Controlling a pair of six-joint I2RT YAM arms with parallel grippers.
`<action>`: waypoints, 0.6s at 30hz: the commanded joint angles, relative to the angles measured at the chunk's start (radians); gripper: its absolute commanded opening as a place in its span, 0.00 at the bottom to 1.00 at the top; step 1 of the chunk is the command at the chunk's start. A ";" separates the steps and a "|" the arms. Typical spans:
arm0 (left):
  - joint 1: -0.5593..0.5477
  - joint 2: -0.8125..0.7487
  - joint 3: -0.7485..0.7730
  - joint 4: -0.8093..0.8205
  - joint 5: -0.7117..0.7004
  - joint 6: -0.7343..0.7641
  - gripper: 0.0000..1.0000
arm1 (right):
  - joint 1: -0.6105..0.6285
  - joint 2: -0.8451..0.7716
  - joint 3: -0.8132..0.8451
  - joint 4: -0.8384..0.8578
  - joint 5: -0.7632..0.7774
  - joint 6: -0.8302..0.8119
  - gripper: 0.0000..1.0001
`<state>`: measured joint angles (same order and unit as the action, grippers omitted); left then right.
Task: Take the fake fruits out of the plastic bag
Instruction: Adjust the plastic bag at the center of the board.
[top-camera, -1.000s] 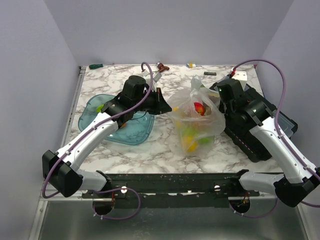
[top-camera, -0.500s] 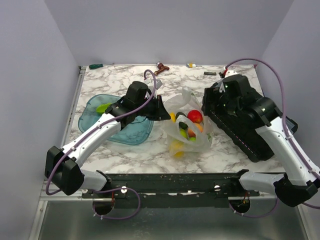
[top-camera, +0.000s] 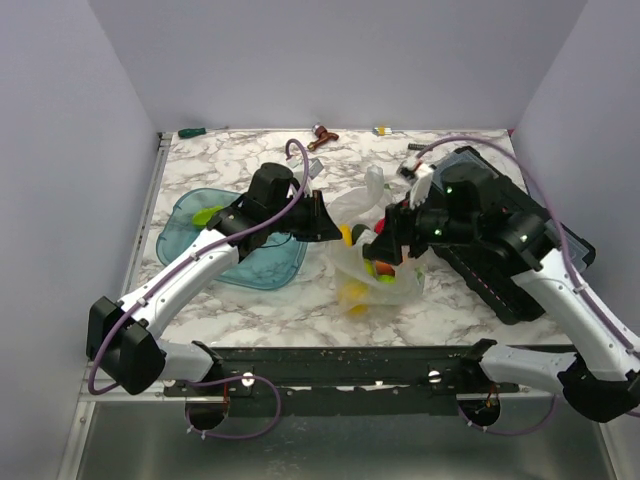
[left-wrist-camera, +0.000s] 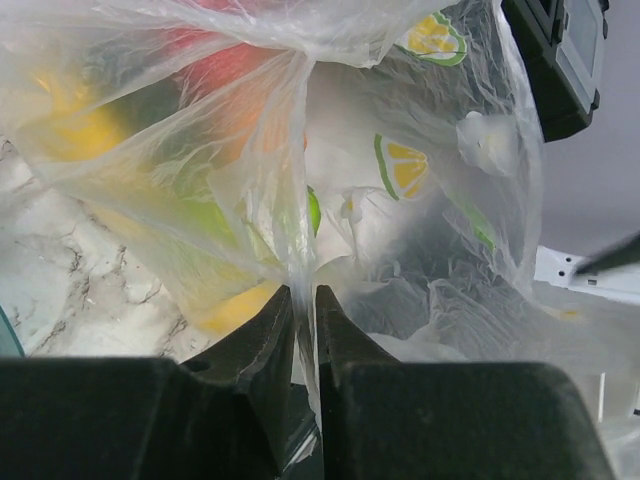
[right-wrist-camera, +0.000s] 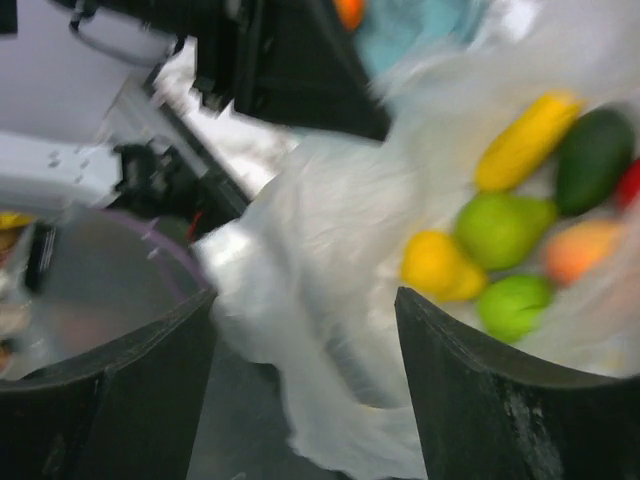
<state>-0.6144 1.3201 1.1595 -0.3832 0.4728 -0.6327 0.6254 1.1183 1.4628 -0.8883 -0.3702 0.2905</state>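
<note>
Left wrist: left gripper (left-wrist-camera: 303, 302) pinches plastic bag (left-wrist-camera: 430, 260) mid-worktop. Right gripper (right-wrist-camera: 300, 320) gapes wide; next, you reach the fake fruits (right-wrist-camera: 500, 230).

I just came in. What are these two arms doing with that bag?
The left gripper is shut on a fold of the plastic bag, holding it beside the teal tray. The right gripper is open, close over the bag, with the fake fruits just ahead of its fingers. Several fruits lie inside the bag, and a green fruit lies in the tray.
</note>
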 joint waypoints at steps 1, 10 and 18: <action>0.007 -0.013 0.002 0.020 0.030 -0.013 0.13 | 0.171 -0.034 -0.126 0.114 -0.056 0.080 0.59; 0.028 0.012 0.030 0.006 0.026 -0.001 0.13 | 0.582 -0.022 -0.422 0.244 0.248 0.226 0.08; 0.045 0.014 0.034 -0.025 0.035 0.033 0.13 | 0.614 -0.021 -0.496 0.286 0.425 0.340 0.44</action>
<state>-0.5770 1.3392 1.1648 -0.3897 0.4843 -0.6350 1.2308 1.1656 0.9279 -0.6609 -0.1055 0.5529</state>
